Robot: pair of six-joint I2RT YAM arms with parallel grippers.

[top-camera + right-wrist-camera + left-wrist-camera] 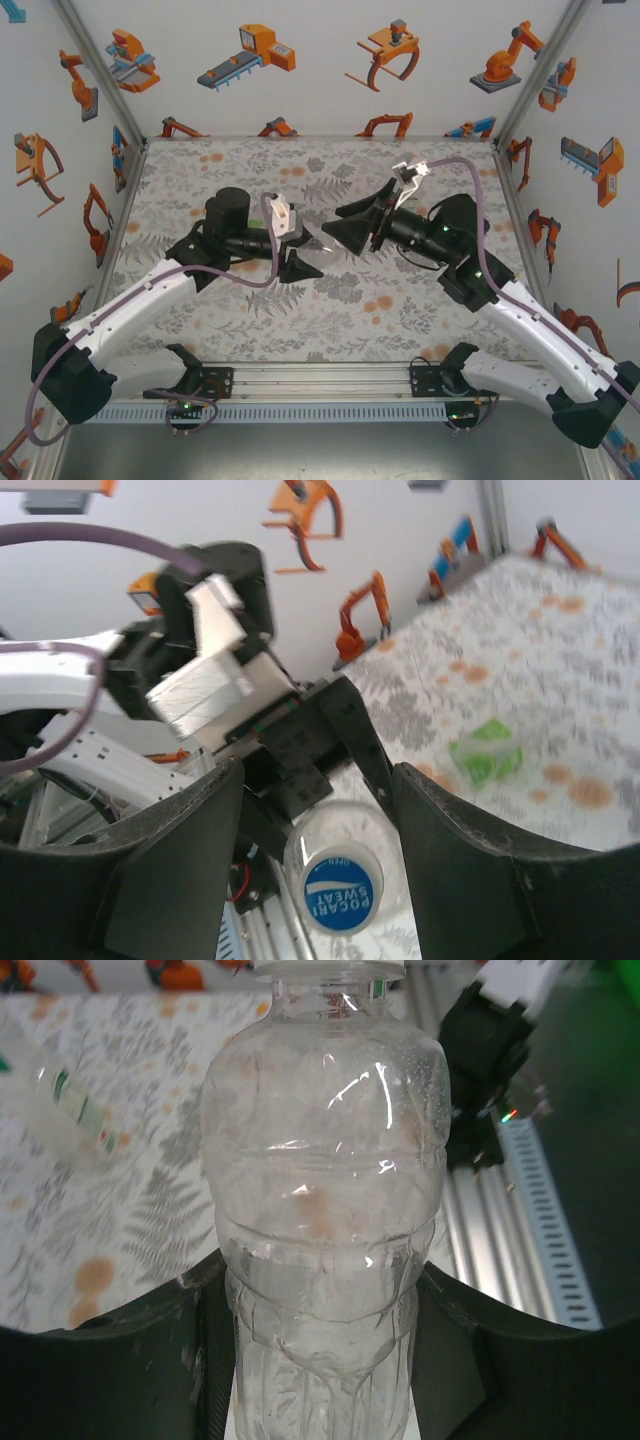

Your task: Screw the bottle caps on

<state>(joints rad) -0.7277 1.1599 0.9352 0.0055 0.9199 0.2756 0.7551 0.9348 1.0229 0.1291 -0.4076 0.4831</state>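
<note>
My left gripper is shut on the lower body of the plain clear bottle, held above the table with its neck pointing toward the right arm. A blue-topped cap with a white rim sits on that bottle's neck. My right gripper stands open, its fingers on either side of the cap and apart from it. From above, the left gripper and right gripper face each other mid-table, the bottle between them.
A slim white-labelled bottle lies on the floral mat, seen at the upper left of the left wrist view. A green-labelled bottle lies on the mat beyond the right fingers. The aluminium rail runs along the near edge.
</note>
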